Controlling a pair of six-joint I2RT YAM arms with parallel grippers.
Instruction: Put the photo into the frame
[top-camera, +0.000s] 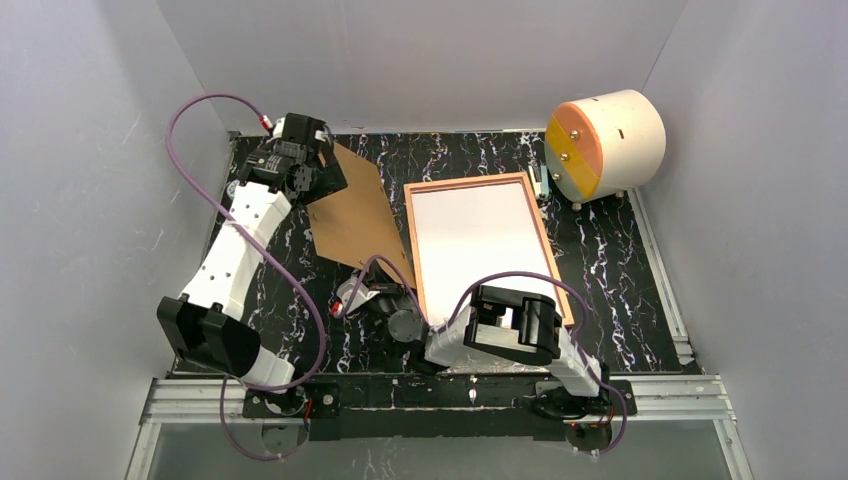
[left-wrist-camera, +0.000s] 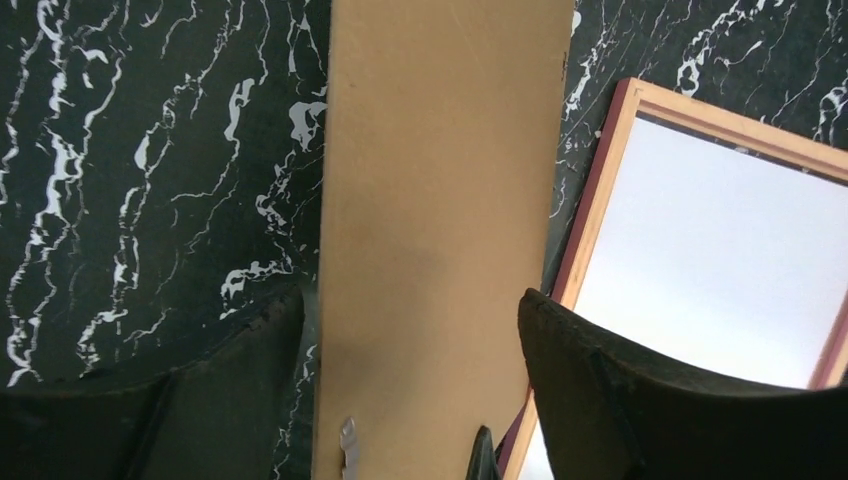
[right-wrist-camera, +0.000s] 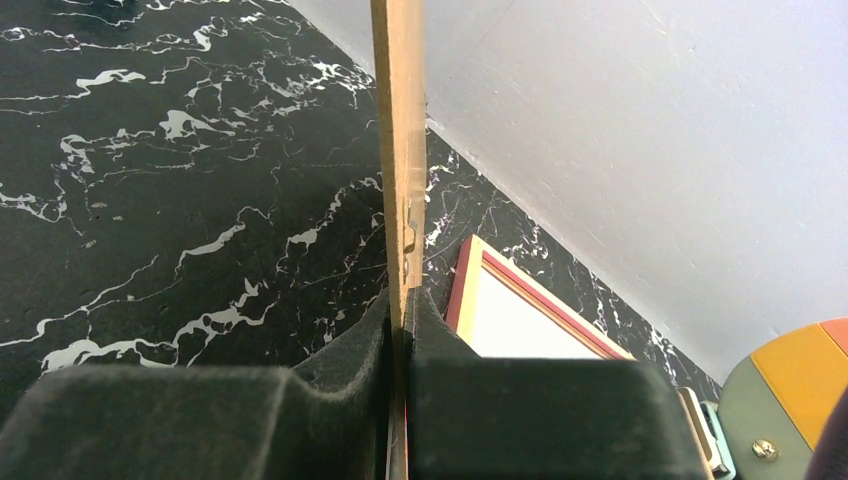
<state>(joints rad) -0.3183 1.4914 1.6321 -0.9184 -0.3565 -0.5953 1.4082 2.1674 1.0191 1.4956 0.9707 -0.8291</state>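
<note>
Your right gripper (right-wrist-camera: 405, 300) fills the bottom of its wrist view, its fingers pressed together on the thin edge of the brown backing board (right-wrist-camera: 398, 120), which runs straight up from the pinch, seen edge-on. From above, that gripper (top-camera: 365, 295) has the board's near corner, just to the left of the frame's near-left corner.

Your left gripper (left-wrist-camera: 410, 310) is spread wide. One dark finger (left-wrist-camera: 200, 400) sits to one side of the board (left-wrist-camera: 440, 180) and the other finger (left-wrist-camera: 600, 400) to the opposite side, and neither presses on it. A small metal tab (left-wrist-camera: 348, 445) shows on the board between them. In the overhead view this gripper (top-camera: 310, 175) is over the board's far-left end, at the back of the black marbled table (top-camera: 620, 270).

You'll find the photo (top-camera: 480, 240) white back up, lying inside the frame (top-camera: 465, 179), which rests flat on the table with its wood-brown back showing. Neither gripper touches the photo: it lies to the right of both, with the board (top-camera: 355, 220) between it and your left gripper. In the left wrist view the frame's rail (left-wrist-camera: 600, 170) passes just beside the board's long edge, and the white sheet (left-wrist-camera: 720, 250) fills the opening.

In the right wrist view the frame's corner (right-wrist-camera: 465, 285) and a slice of white (right-wrist-camera: 510, 325) appear just right of the fingers. A cream cylinder with an orange and yellow end (top-camera: 605, 145) stands beyond the frame's far-right corner.
</note>
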